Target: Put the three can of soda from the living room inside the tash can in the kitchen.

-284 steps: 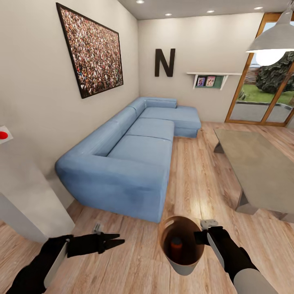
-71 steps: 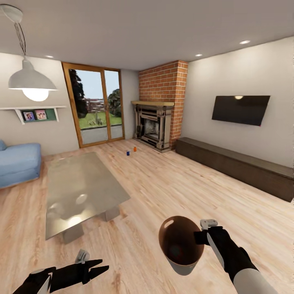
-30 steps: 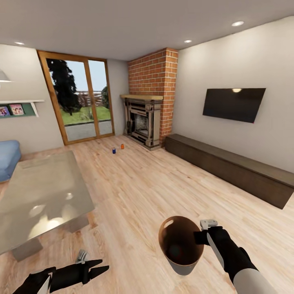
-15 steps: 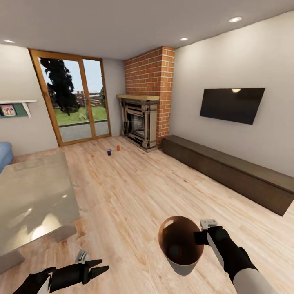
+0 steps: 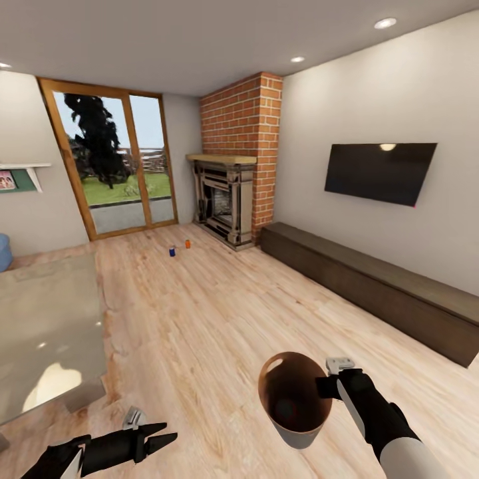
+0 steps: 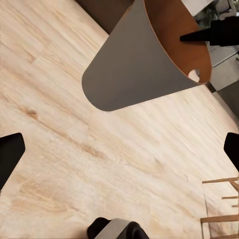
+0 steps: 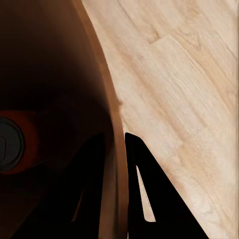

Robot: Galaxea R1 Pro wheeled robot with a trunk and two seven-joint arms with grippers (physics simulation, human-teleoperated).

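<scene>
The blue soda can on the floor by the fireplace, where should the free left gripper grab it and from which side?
Probably around the middle of its round side wall, coming in level from the near side. The blue can stands upright on the wood floor, apart from the orange can beside it. The left gripper is open; the right gripper holds the bin.

A pale wood floor (image 5: 219, 313) runs to a red brick fireplace (image 5: 233, 193) in the corner, beside wood-framed glass doors (image 5: 110, 166) showing lawn and a tree. A dark television (image 5: 378, 171) hangs on the right-hand wall above a long dark low cabinet (image 5: 372, 286). Recessed ceiling lights (image 5: 384, 23) glow overhead, and what seems to be a glossy grey low table (image 5: 40, 332) sits at the left edge.
</scene>
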